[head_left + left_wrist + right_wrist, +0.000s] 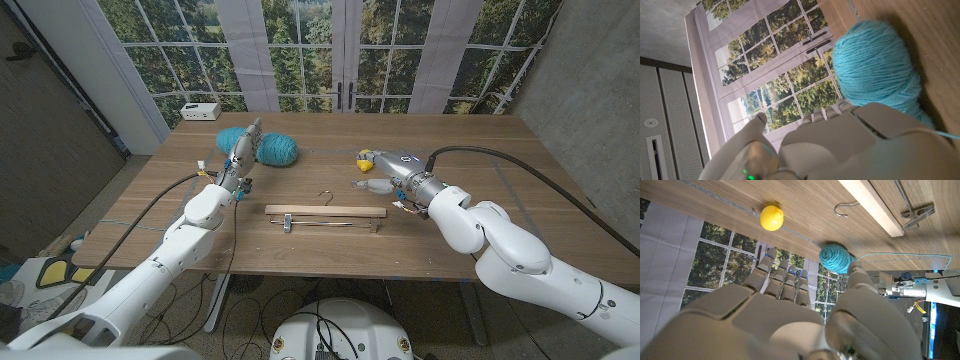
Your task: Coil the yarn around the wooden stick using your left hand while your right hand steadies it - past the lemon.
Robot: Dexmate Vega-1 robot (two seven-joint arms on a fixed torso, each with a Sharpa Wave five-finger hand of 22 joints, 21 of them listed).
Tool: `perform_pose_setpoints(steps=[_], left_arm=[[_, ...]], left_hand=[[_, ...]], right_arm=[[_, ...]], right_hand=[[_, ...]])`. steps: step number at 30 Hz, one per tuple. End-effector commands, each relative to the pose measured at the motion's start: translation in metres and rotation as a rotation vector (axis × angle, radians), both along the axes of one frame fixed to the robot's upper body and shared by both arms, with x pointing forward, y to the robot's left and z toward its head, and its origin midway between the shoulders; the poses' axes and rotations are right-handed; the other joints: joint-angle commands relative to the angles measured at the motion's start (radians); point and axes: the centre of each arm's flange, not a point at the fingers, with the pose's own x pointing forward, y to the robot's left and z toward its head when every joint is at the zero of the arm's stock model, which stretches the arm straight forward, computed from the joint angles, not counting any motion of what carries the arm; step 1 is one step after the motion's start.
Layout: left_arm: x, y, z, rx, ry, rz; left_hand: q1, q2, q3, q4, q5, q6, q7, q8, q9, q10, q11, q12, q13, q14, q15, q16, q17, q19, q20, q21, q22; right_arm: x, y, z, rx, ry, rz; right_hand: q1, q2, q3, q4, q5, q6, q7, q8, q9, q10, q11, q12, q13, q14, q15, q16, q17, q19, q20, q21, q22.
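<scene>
Yarn ball (272, 146), turquoise, sits at the far left of the bench (470, 250), with the left hand (240, 155) right at it; its fingers are open, not closed on the wool. A loose strand (900, 256) trails from the ball across the wood. Wooden stick, here the bar of a clothes hanger (325, 212), lies mid-bench, well apart from both hands. Right hand (380, 172) hovers near the lemon (365, 160), fingers apart, holding nothing.

Judgement: coiling not begun; the stick is unsteadied.

Risks:
- Ball rolls off if nudged, since it is round and light.
- Strand may snag on the hanger's metal hook (325, 195) or clips.
- Right hand could knock the lemon while reaching for the hanger.
- An unheld hanger would slide under yarn tension.
</scene>
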Motion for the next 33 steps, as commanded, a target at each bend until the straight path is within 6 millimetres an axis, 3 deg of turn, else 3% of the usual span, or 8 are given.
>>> perform_pose_setpoints(steps=[1, 5, 7, 10, 15, 23, 25, 33], left_arm=[[-0.015, 0.006, 0.01, 0.092, -0.06, 0.083], [-0.023, 0.014, 0.019, 0.171, -0.097, 0.183], [-0.026, 0.017, 0.023, 0.189, -0.109, 0.199], [-0.033, 0.02, 0.028, 0.235, -0.135, 0.261], [-0.042, 0.027, 0.038, 0.326, -0.165, 0.329], [-0.052, 0.039, 0.048, 0.402, -0.167, 0.373], [-0.052, 0.042, 0.048, 0.407, -0.171, 0.369], [-0.062, 0.053, 0.054, 0.448, -0.192, 0.419]], left_hand=[[0.016, 0.034, 0.005, -0.012, -0.004, -0.091, -0.021, 0.007, 0.003, -0.113, -0.004, 0.008, 0.003, -0.126, 0.037, 0.011, 0.002, 0.005, 0.066, 0.006, 0.003], [0.03, 0.026, 0.009, -0.027, -0.011, -0.048, -0.042, 0.013, 0.004, -0.076, -0.004, 0.015, 0.003, -0.098, 0.09, 0.012, 0.003, 0.022, 0.107, 0.008, 0.004], [0.037, 0.026, 0.012, -0.034, -0.014, -0.031, -0.046, 0.015, 0.004, -0.064, 0.013, 0.017, 0.004, -0.085, 0.093, 0.013, 0.003, 0.028, 0.117, 0.009, 0.005], [0.058, 0.031, 0.023, -0.053, -0.023, -0.002, -0.046, 0.017, 0.005, -0.045, 0.068, 0.018, 0.005, -0.074, 0.103, 0.01, 0.003, 0.038, 0.129, 0.01, 0.005], [0.071, 0.034, 0.03, -0.064, -0.029, 0.017, -0.045, 0.018, 0.006, -0.033, 0.093, 0.019, 0.005, -0.059, 0.113, 0.012, 0.003, 0.051, 0.139, 0.013, 0.006], [0.12, 0.052, 0.063, -0.104, -0.05, 0.066, -0.033, 0.019, 0.006, 0.02, 0.112, 0.027, 0.006, -0.01, 0.12, 0.016, 0.003, 0.098, 0.153, 0.025, 0.007], [0.135, 0.052, 0.072, -0.118, -0.057, 0.077, -0.031, 0.016, 0.006, 0.039, 0.088, 0.029, 0.006, 0.016, 0.121, 0.019, 0.003, 0.105, 0.151, 0.025, 0.007], [0.146, 0.053, 0.079, -0.129, -0.061, 0.089, -0.03, 0.015, 0.006, 0.054, 0.088, 0.031, 0.006, 0.034, 0.12, 0.02, 0.003, 0.116, 0.156, 0.027, 0.007]], right_arm=[[0.003, 0.011, -0.014, -0.022, 0.03, -0.03], [0.008, 0.014, -0.017, -0.026, 0.043, -0.03], [0.01, 0.015, -0.018, -0.026, 0.052, -0.031], [0.013, 0.016, -0.02, -0.03, 0.062, -0.036], [0.021, 0.017, -0.023, -0.037, 0.076, -0.04], [0.03, 0.019, -0.027, -0.058, 0.098, -0.057], [0.032, 0.019, -0.028, -0.066, 0.102, -0.064], [0.038, 0.021, -0.034, -0.082, 0.089, -0.081]], right_hand=[[0.019, 0.002, 0.008, -0.006, 0.008, 0.005, -0.006, 0.001, 0.001, 0.005, -0.004, 0.002, 0.001, 0.011, -0.045, 0.007, 0.003, 0.015, -0.003, 0.006, 0.005], [0.024, 0.004, 0.01, -0.006, 0.009, 0.006, -0.008, 0.001, 0.001, 0.006, -0.005, 0.001, 0.002, 0.012, -0.044, 0.008, 0.004, 0.015, -0.004, 0.006, 0.005], [0.027, 0.006, 0.011, -0.006, 0.009, 0.005, -0.008, 0.0, 0.001, 0.006, -0.005, 0.001, 0.002, 0.013, -0.045, 0.008, 0.005, 0.017, -0.005, 0.006, 0.005], [0.03, 0.009, 0.012, -0.006, 0.01, 0.006, -0.009, 0.0, 0.001, 0.007, -0.006, 0.001, 0.002, 0.013, -0.047, 0.009, 0.006, 0.019, -0.005, 0.006, 0.005], [0.035, 0.012, 0.014, -0.006, 0.011, 0.006, -0.011, 0.0, 0.001, 0.008, -0.006, 0.0, 0.002, 0.013, -0.047, 0.009, 0.007, 0.02, -0.005, 0.006, 0.005], [0.043, 0.015, 0.015, -0.006, 0.012, 0.01, -0.016, 0.0, 0.002, 0.015, -0.006, 0.002, 0.003, 0.016, -0.045, 0.011, 0.009, 0.022, -0.004, 0.006, 0.005], [0.046, 0.016, 0.016, -0.006, 0.012, 0.014, -0.015, 0.001, 0.002, 0.018, -0.005, 0.002, 0.003, 0.017, -0.047, 0.011, 0.009, 0.024, -0.005, 0.006, 0.005], [0.093, 0.023, 0.023, -0.01, 0.016, 0.082, -0.021, 0.02, 0.002, 0.078, -0.013, 0.018, 0.005, 0.077, -0.065, 0.036, 0.017, 0.059, -0.017, 0.014, 0.006]])
